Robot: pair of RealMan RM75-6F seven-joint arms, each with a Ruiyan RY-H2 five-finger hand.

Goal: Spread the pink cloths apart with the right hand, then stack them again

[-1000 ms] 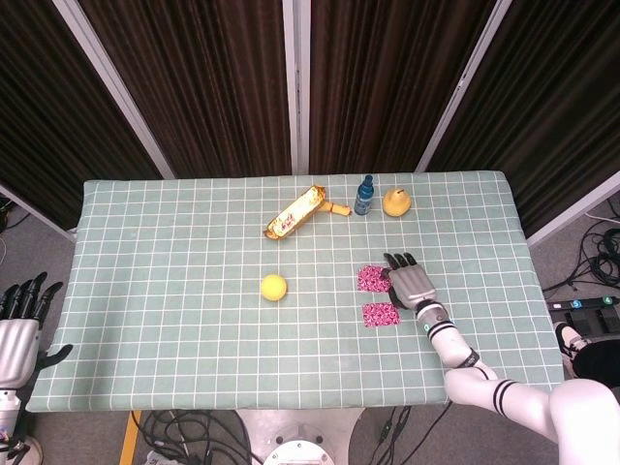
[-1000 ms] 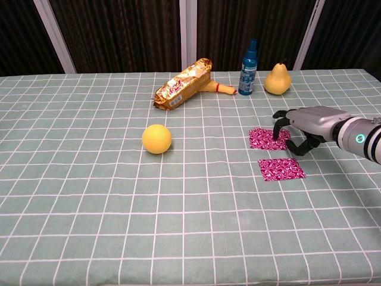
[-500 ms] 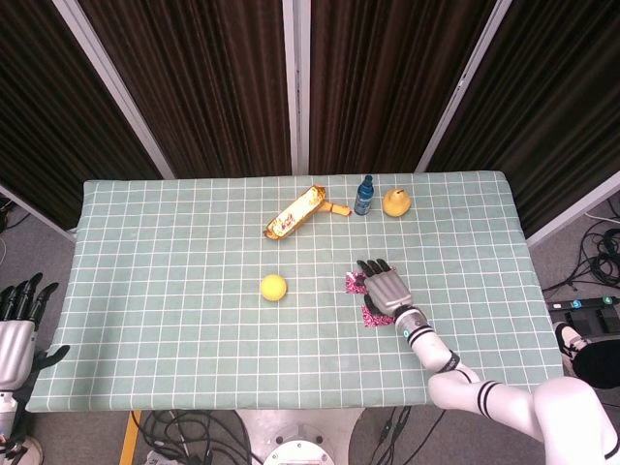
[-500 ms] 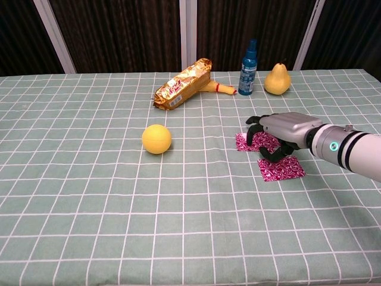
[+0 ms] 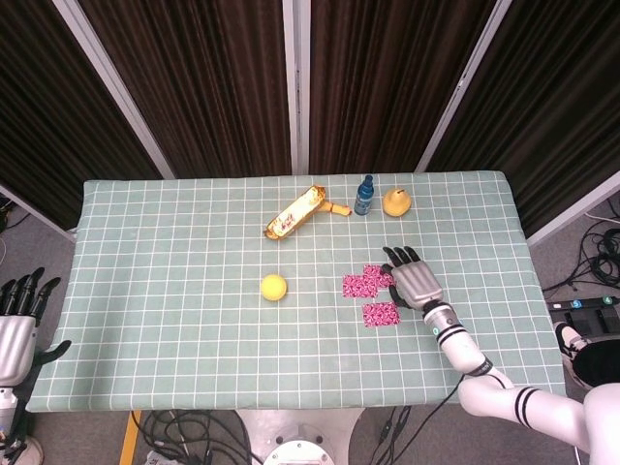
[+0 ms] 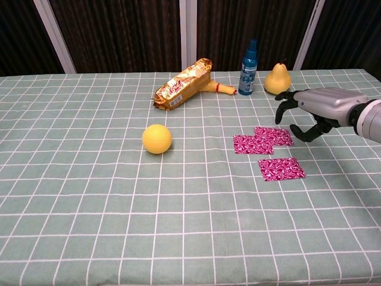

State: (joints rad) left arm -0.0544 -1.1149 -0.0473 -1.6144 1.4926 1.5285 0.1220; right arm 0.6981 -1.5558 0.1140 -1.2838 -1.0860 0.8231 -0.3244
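Three pink patterned cloths lie on the green checked tablecloth. The left cloth (image 6: 253, 144) (image 5: 357, 287) and the middle cloth (image 6: 274, 136) (image 5: 376, 275) overlap slightly at one corner. The third cloth (image 6: 281, 168) (image 5: 381, 314) lies apart, nearer the front edge. My right hand (image 6: 314, 111) (image 5: 415, 279) hovers just right of the middle cloth, fingers apart and slightly curled, holding nothing. My left hand (image 5: 19, 320) hangs off the table's left side with its fingers spread and nothing in them.
A yellow ball (image 6: 157, 139) sits left of the cloths. Along the back stand a gold snack bag (image 6: 183, 83), a small orange object (image 6: 217, 88), a blue bottle (image 6: 248, 61) and a yellow pear (image 6: 277, 79).
My right hand swept left over the upper cloths, then drew back right and lifted. The upper pile now shows as two cloths, one shifted left. The front cloth stayed put.
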